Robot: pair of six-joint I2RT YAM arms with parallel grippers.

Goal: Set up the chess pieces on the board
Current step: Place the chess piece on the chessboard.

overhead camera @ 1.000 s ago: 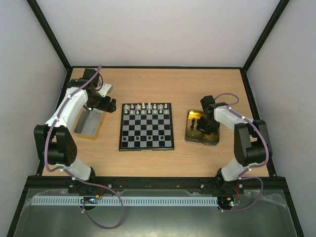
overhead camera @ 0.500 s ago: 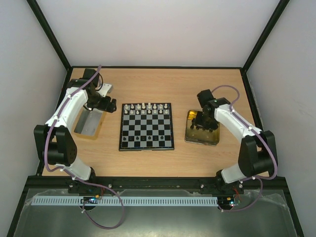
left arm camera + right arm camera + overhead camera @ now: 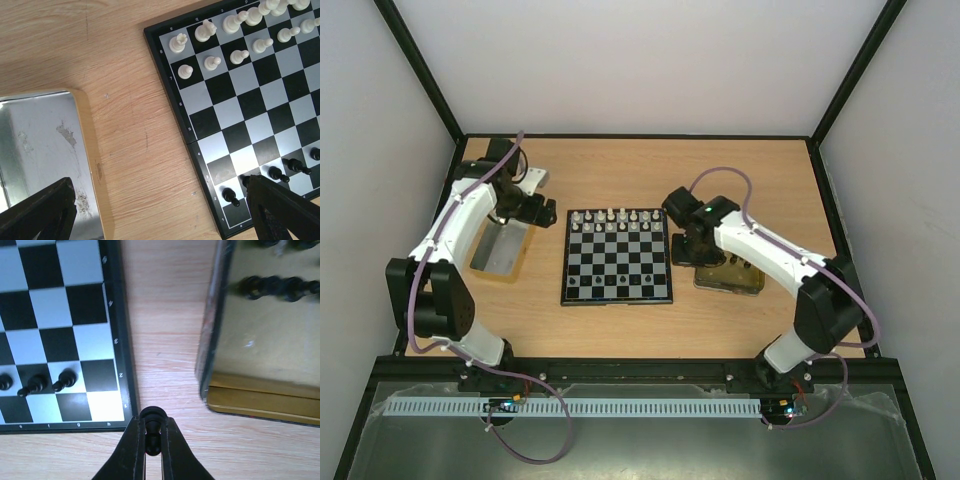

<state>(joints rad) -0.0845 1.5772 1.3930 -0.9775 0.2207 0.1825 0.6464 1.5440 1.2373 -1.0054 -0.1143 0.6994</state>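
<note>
The chess pieces (image 3: 623, 214) are partly set on the board (image 3: 617, 262), and one black piece (image 3: 151, 415) is pinched between the closed jaws of the right gripper (image 3: 151, 426). Its long axis is laid along the fingers, with the wide base pointing out past the fingertips. Its upper part is partly hidden between them, so its kind cannot be told. It is held over bare table (image 3: 165, 330), with the board's corner just left of the gripper and the gold tray (image 3: 260, 407) just right. Three black pawns (image 3: 31, 385) are seen on the board left of this gripper, side by side, one cut off by the frame edge. In the gold tray a row of dark pieces (image 3: 272, 287) is blurred and doubled by reflection, so no count can be made. The left gripper (image 3: 159, 182) is spread wide and nothing is held in it. The silver tray (image 3: 40, 130) lies beneath one finger and the board beneath the other. Ahead of it six white pawns (image 3: 241, 55) are counted in one row, and the white back row (image 3: 205, 31) beyond is cut off. Four black pieces (image 3: 276, 173) are counted by one finger, with a fifth half hidden behind it.
</note>
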